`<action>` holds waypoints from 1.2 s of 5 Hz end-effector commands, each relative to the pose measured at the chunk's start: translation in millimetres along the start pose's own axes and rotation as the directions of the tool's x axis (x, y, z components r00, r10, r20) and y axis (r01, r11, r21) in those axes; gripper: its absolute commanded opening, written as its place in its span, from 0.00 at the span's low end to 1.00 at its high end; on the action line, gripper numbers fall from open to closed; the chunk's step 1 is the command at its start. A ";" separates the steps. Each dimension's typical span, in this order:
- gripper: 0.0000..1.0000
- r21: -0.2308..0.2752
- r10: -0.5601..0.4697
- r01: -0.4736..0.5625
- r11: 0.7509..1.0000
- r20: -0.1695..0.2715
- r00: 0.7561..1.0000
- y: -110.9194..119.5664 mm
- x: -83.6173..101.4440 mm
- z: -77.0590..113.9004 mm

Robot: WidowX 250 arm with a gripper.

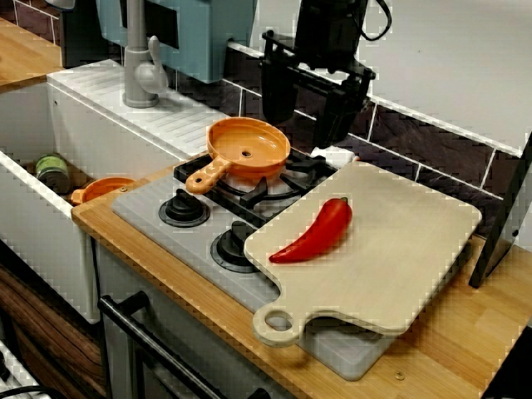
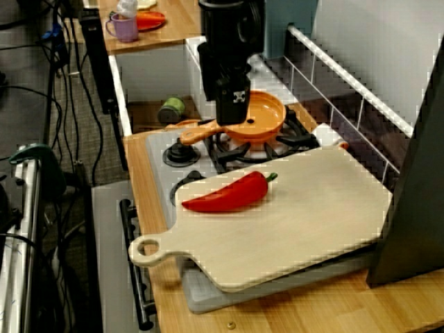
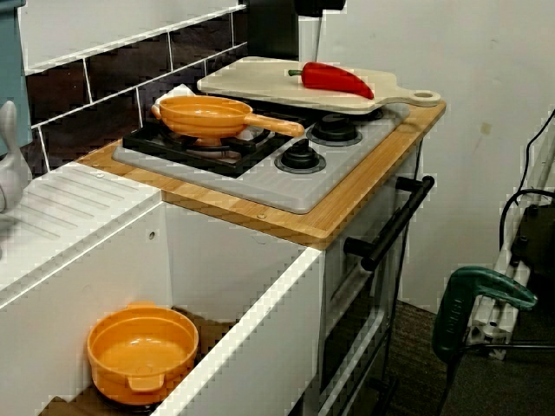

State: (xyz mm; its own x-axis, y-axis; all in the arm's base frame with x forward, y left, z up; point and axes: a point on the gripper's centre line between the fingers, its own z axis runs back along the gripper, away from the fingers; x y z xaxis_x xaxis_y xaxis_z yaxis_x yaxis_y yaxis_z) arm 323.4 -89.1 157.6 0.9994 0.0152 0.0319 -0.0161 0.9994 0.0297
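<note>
One wooden counter (image 1: 465, 332), grey hob (image 1: 137, 214) with orange pan (image 1: 248, 148), tiled wall (image 1: 416, 145)

A small play kitchen is shown, set up inside a work room. A grey hob (image 3: 260, 178) with black knobs (image 1: 184, 208), an orange pan (image 1: 248, 150) on the burner, a white sink (image 3: 260, 303) with a tap (image 1: 141, 66), dark wall tiles (image 3: 104, 87) and an oven handle (image 3: 390, 227) are seen. Beside it, loose cables (image 2: 28, 89) and a green tool (image 3: 481, 299) are found on a carpeted floor (image 2: 76, 139)
</note>
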 end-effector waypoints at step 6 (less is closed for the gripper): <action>1.00 0.108 0.004 -0.015 0.994 0.097 0.995 91.8 -29.8 -31.2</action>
State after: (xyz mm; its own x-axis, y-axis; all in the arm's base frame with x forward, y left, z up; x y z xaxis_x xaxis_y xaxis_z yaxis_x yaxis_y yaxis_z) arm 288.1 0.1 111.2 0.9972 0.0116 0.0733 -0.0217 0.9901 0.1388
